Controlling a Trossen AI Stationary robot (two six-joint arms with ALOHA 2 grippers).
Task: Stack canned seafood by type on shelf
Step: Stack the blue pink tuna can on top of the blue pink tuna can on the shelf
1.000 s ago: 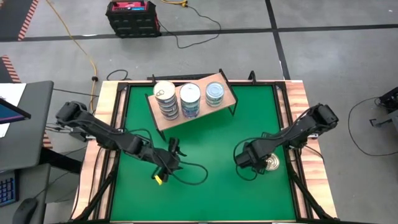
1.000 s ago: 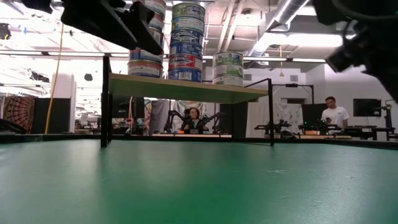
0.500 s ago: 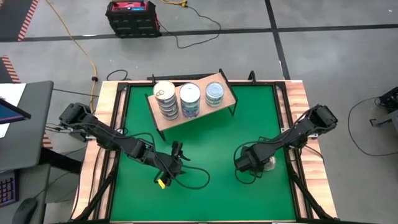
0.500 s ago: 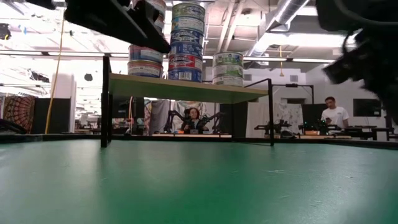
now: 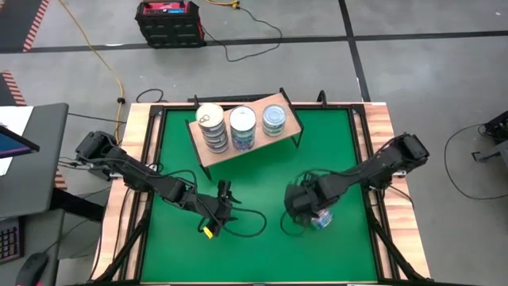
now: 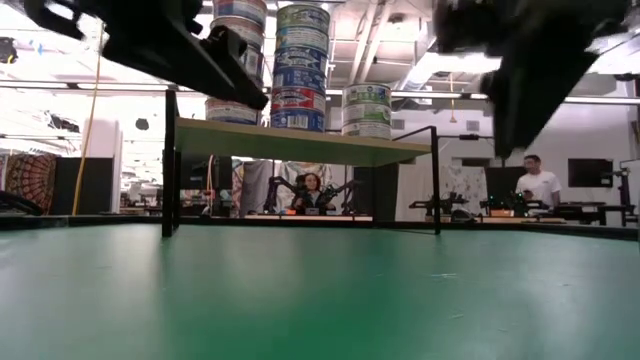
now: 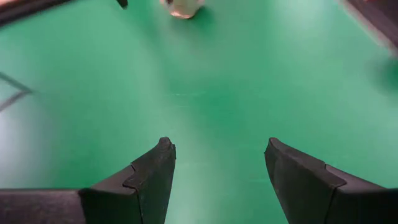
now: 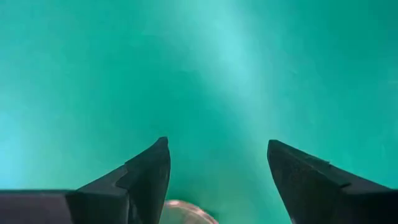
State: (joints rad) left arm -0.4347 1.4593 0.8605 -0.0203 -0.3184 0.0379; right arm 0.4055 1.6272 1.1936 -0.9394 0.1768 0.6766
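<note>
The shelf (image 5: 216,152), a light-wood board on thin black legs, stands at the table's far middle. It bears three stacks of canned seafood (image 5: 242,125), and in the low view the left and middle stacks (image 6: 302,70) rise higher than the right one (image 6: 366,110). One loose can (image 5: 321,220) rests on the green table under my right arm. My right gripper (image 5: 296,208) points steeply down just left of that can, open, with only the can's rim (image 8: 186,214) showing behind its fingertips. My left gripper (image 5: 225,191) hovers open over the near middle, holding nothing (image 7: 217,155).
The green table (image 5: 262,179) has a raised wooden rim (image 5: 385,159). Cables loop above the mat near both grippers (image 5: 250,226). Bare mat lies between the shelf and the grippers. Beyond the far edge the low view shows people (image 6: 538,185) and other gear.
My right gripper has swung toward the table's left edge and tipped to point more steeply down. The loose can now lies a little nearer and farther left than before, under the arm. My left gripper has sunk slightly. Neither gripper's gap has changed.
</note>
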